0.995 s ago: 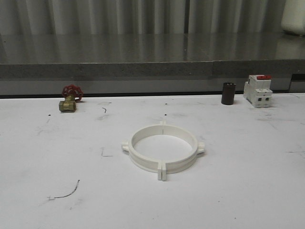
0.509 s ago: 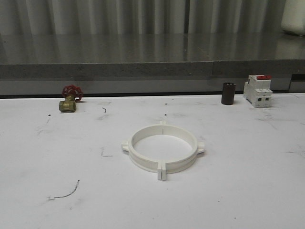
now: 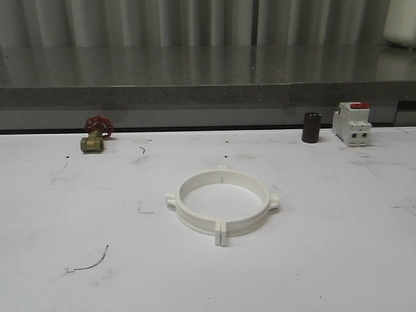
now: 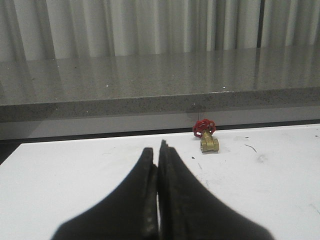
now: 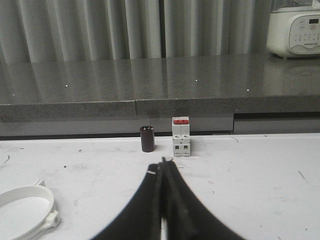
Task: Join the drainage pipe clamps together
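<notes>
While pressed together, both fingers hold nothing

grey counter, corrugated wall

White table, scuffed and marked with dark scribbles, and right in the middle sit the drainage pipe clamps, two half-rings lying flat and closed into one ring, end tabs meeting at the near side and far side. Back along the far edge, the brass valve with its red handwheel stands at the left. Over on the right a small dark cylinder stands upright just beside the white breaker with the red top.
</notes>
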Controlling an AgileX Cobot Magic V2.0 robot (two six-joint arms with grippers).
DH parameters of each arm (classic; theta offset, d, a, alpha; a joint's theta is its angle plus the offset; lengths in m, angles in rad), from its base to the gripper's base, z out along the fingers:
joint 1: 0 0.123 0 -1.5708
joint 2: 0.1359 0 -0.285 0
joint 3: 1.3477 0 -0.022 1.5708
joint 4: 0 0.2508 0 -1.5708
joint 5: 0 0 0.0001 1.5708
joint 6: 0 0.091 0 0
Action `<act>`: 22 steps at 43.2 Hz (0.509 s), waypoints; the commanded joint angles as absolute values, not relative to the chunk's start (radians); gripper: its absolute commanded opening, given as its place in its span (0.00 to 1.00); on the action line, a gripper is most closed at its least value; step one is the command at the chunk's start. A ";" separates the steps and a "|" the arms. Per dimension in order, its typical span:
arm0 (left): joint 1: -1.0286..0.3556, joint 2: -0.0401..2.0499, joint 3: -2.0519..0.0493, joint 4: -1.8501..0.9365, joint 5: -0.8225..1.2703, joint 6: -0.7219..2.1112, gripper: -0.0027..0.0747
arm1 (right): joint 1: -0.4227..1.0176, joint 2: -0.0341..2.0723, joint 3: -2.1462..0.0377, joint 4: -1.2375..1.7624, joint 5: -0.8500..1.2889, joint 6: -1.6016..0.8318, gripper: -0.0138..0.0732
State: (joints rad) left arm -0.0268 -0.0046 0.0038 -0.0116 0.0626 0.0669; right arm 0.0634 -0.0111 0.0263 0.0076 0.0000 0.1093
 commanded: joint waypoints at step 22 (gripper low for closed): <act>-0.033 -0.017 0.027 -0.013 -0.022 0.055 0.01 | 0.024 -0.026 0.023 -0.021 -0.039 0.145 0.08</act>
